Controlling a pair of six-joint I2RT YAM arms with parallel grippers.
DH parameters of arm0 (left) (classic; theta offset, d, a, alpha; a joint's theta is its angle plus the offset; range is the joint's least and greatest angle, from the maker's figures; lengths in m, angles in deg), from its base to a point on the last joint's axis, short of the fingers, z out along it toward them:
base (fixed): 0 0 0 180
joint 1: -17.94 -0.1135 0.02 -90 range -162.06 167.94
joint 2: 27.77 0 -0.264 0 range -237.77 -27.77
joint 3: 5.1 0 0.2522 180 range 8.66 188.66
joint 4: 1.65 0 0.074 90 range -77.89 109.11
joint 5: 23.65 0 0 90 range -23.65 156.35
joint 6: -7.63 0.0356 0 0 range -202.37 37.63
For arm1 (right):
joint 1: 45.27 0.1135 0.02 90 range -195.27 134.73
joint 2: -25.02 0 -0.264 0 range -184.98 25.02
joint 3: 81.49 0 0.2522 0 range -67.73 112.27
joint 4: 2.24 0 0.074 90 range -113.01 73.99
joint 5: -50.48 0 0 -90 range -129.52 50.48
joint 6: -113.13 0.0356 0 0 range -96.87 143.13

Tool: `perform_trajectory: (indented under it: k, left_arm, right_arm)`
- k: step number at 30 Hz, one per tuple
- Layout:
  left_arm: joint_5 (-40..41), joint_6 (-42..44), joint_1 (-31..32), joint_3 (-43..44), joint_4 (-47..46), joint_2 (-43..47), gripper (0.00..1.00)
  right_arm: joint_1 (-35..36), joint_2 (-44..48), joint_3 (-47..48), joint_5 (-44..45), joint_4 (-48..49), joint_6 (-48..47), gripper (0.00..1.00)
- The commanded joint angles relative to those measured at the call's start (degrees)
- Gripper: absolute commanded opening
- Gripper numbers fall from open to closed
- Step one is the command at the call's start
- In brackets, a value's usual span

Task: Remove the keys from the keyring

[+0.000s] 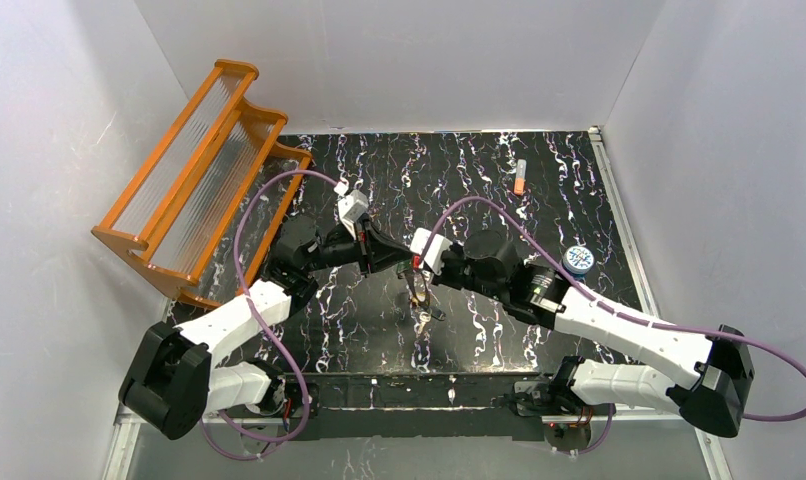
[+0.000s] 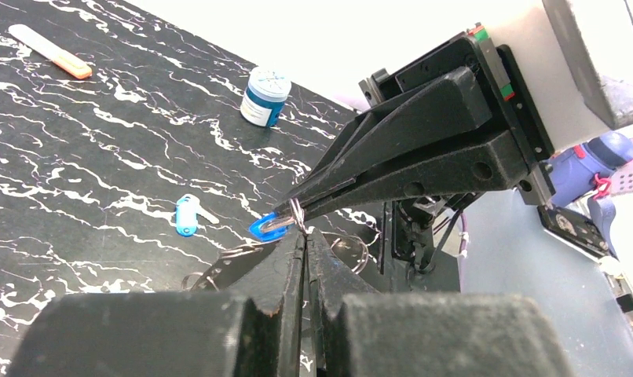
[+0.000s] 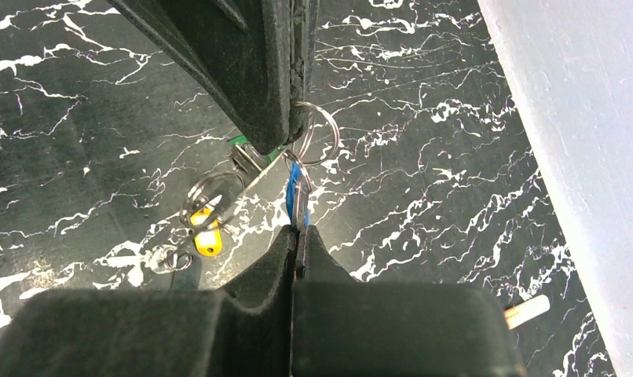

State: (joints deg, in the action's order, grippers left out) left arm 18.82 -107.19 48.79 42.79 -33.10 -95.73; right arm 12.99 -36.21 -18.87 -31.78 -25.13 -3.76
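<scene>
Black marbled table [image 1: 579,180], white walls. Your left gripper [image 3: 290,141] pinches the keyring [image 3: 336,137] at centre; right gripper [image 3: 299,232], at 3 o'clock of it, clamps the blue key [image 3: 296,188]. Other keys [image 3: 206,239] dangle toward 6 o'clock. Risk: pull askew and the key slips free or jams on the coil.

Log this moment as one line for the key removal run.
left fingers: shut on main keyring | right fingers: shut on blue key | other keys: hanging below | second blue key: on table
</scene>
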Motion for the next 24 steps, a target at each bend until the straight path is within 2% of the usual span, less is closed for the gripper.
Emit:
perform_trajectory:
  k: [1, 8, 19, 24]
  left_arm:
    - [0.42, -5.35, -0.27, -1.21, -10.07, 1.7, 0.0]
    - [-1.08, -10.04, -0.27, -2.66, -18.81, 1.52, 0.0]
    - [-1.64, -14.15, -0.27, -4.16, -27.37, 0.83, 0.0]
    - [-0.28, -13.89, -0.27, -4.73, -28.79, 0.4, 0.0]
  right_arm:
    - [0.45, 0.29, -2.93, 0.92, 4.91, 1.09, 0.01]
    - [0.44, 2.17, -7.67, 1.49, 13.31, 2.02, 0.01]
    - [0.35, 2.87, -9.17, -2.62, 17.03, 4.03, 0.01]
    - [0.35, 2.4, -7.14, -8.39, 15.72, 5.05, 0.01]
